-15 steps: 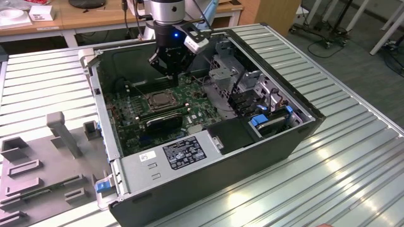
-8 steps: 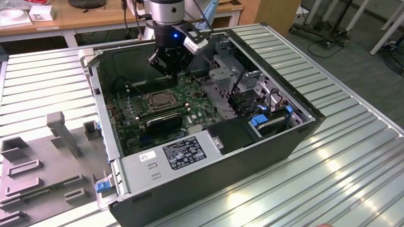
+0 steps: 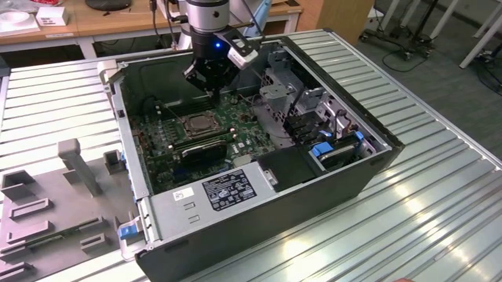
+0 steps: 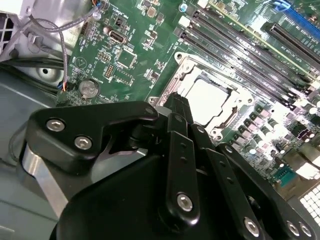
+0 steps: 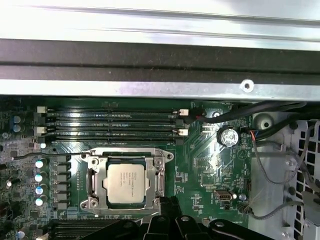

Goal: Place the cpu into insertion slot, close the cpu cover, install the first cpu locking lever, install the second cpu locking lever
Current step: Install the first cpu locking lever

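Observation:
The cpu [image 5: 126,182] lies flat in the insertion slot [image 5: 150,156], its silvery top showing through the cut-out of the cpu cover [image 5: 93,181], which lies down around it. In the second wrist view the cpu [image 4: 207,97] and the cover [image 4: 186,64] sit just beyond my fingertips. My black gripper [image 4: 172,100] is shut and holds nothing, its tip beside the socket's edge. In the exterior view the gripper [image 3: 210,87] hangs inside the open case, a little above and behind the socket [image 3: 200,123].
The green motherboard [image 3: 243,132] lies in an open black computer case [image 3: 259,194] on a ribbed metal table [image 3: 439,194]. Memory slots [image 5: 110,125] run beside the socket. A black heatsink block [image 3: 206,153], drive cage [image 3: 286,88] and loose cables [image 5: 270,150] crowd the case.

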Controlling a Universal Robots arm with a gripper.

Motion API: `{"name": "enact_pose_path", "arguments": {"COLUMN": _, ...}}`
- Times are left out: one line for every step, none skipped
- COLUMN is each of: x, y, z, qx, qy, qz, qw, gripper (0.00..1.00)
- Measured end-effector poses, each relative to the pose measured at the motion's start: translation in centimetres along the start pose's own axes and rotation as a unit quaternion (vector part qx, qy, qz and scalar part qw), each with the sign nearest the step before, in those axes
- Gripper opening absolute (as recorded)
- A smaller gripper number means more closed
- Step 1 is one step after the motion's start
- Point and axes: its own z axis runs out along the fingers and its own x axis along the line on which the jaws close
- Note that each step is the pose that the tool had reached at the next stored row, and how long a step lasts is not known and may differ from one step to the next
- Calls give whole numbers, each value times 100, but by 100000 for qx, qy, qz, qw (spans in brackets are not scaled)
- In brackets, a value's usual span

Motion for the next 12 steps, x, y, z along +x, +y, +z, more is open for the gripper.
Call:
{"name": "enact_pose_path", "arguments": {"x": 2, "y": 0, "z": 0, "qx": -3, "qy": -1, "qz": 3, "qw": 100000, "gripper": 11}}
{"name": "enact_pose_path", "arguments": {"x": 11, "y": 0, "z": 1, "qx": -4, "qy": -4, "qz": -2, "qw": 100000, "gripper": 11}}
{"name": "enact_pose_path", "arguments": {"x": 26, "y": 1, "z": 0, "qx": 0, "qy": 1, "qz": -6, "qw": 100000, "gripper": 11}}
{"name": "enact_pose_path", "arguments": {"x": 46, "y": 3, "z": 0, "qx": 3, "qy": 1, "qz": -3, "qw": 100000, "gripper": 11}}
{"name": "enact_pose_path", "arguments": {"x": 69, "y": 5, "z": 1, "qx": 2, "qy": 0, "qz": 5, "qw": 100000, "gripper": 11}}
{"name": "enact_pose_path", "arguments": {"x": 95, "y": 8, "z": 1, "qx": 1, "qy": -1, "qz": 19, "qw": 100000, "gripper": 11}}
{"name": "enact_pose_path", "arguments": {"x": 121, "y": 12, "z": 2, "qx": -4, "qy": -5, "qz": 51, "qw": 100000, "gripper": 11}}
{"name": "enact_pose_path", "arguments": {"x": 147, "y": 18, "z": 3, "qx": -2, "qy": -5, "qz": 91, "qw": 100000, "gripper": 11}}
{"name": "enact_pose_path", "arguments": {"x": 176, "y": 23, "z": 3, "qx": 9, "qy": 4, "qz": 126, "qw": 100000, "gripper": 11}}
{"name": "enact_pose_path", "arguments": {"x": 206, "y": 28, "z": 3, "qx": 12, "qy": 8, "qz": 151, "qw": 100000, "gripper": 11}}
{"name": "enact_pose_path", "arguments": {"x": 238, "y": 33, "z": 4, "qx": 12, "qy": 6, "qz": 187, "qw": 100000, "gripper": 11}}
{"name": "enact_pose_path", "arguments": {"x": 274, "y": 39, "z": 5, "qx": 13, "qy": 6, "qz": 225, "qw": 100000, "gripper": 11}}
